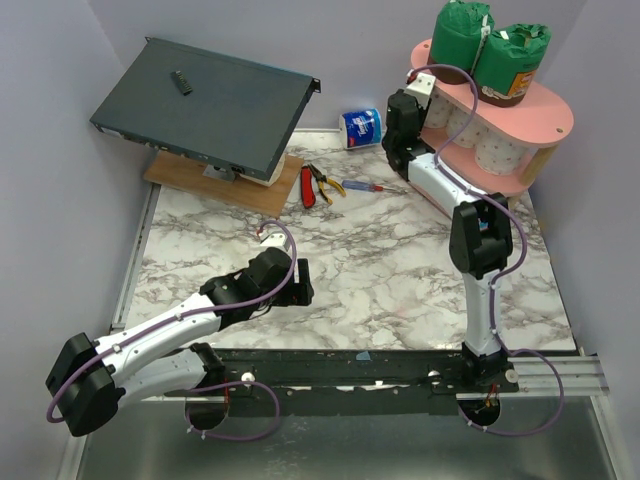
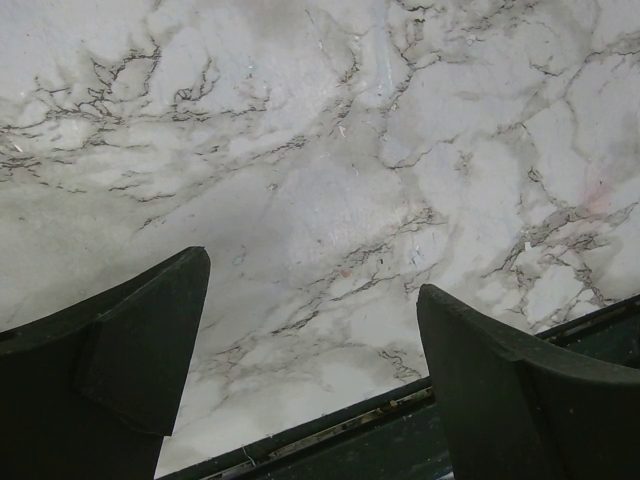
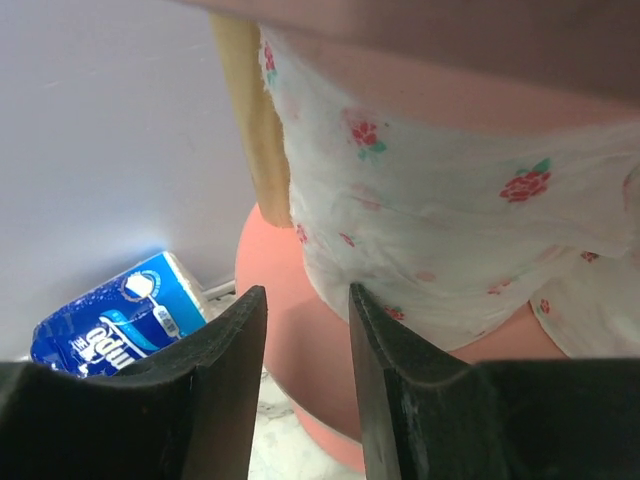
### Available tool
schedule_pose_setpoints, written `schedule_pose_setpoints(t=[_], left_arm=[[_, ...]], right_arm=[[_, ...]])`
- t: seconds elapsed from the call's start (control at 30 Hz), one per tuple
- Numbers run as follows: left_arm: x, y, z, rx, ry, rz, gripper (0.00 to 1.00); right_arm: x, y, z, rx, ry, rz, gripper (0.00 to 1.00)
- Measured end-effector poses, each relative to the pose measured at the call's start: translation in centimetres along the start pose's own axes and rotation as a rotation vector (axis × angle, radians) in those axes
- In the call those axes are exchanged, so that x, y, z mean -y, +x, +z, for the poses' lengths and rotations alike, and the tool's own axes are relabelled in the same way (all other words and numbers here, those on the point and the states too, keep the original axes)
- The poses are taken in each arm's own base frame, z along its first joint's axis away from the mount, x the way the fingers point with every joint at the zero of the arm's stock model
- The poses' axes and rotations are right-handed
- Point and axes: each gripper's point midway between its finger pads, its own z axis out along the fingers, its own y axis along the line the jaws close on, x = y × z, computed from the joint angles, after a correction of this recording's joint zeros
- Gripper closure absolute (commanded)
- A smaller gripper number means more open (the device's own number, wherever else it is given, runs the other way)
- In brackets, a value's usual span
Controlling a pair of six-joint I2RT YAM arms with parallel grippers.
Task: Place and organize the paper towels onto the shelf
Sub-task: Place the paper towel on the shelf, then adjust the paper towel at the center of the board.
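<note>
Robot lab test cell. Plain lilac walls close in a marble-look table on three sides. Left arm and right arm are bolted to a black rail at the near edge, with purple cables looping off the bases. Mixed props are laid out: grey box tilted on a wood board, pliers, screwdriver, pink shelf holding rolls.

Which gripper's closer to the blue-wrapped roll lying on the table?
Right. The right gripper is at the left end of the shelf, the blue-wrapped roll just beside it. The left gripper hovers over the marble tabletop near the front edge, far off.
</note>
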Motion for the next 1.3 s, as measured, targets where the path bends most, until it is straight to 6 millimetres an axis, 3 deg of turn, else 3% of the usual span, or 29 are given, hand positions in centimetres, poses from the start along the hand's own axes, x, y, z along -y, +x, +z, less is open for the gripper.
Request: schedule_pose_setpoints(t=[0.2, 0.33, 0.43, 0.57, 0.67, 0.8, 0.93, 1.0, 1.1, 1.3], left_arm=[[0.0, 0.1, 0.1, -0.002, -0.002, 0.001, 0.10], [0.0, 0.1, 0.1, -0.003, -0.002, 0.001, 0.10], [0.0, 0.1, 0.1, -0.003, -0.002, 0.000, 0.10], [0.0, 0.0, 0.0, 0.002, 0.001, -0.001, 0.09], [0.2, -0.3, -0.2, 0.011, 0.010, -0.003, 0.09], [0.9, -1.1, -0.3, 0.035, 0.038, -0.014, 0.09], [2.5, -2.0, -0.2, 0.055, 0.101, -0.024, 0.09], [2.8, -1.9, 0.1, 0.047, 0.111, -0.024, 0.09], [3.3, -1.8, 0.3, 0.032, 0.130, -0.023, 0.09], [4.2, -2.2, 0.0, 0.040, 0.173, -0.035, 0.09]], right_arm=[[-0.5, 0.6, -1.3, -0.004, -0.031, -0.015, 0.41], [-1.5, 0.5, -3.7, -0.001, -0.077, -0.039, 0.36], [-2.6, -0.4, -6.1, 0.006, -0.131, -0.031, 0.34], [-3.0, -4.8, -10.2, 0.042, -0.203, 0.046, 0.31], [-0.7, -8.8, -13.2, 0.065, -0.230, 0.134, 0.28], [4.2, -15.1, -17.4, 0.122, -0.246, 0.271, 0.26], [8.6, -18.5, -20.8, 0.152, -0.237, 0.356, 0.26], [10.2, -18.6, -22.0, 0.145, -0.230, 0.372, 0.25], [12.3, -16.8, -23.3, 0.100, -0.212, 0.358, 0.25], [14.0, -10.1, -25.6, -0.038, -0.262, 0.302, 0.26]])
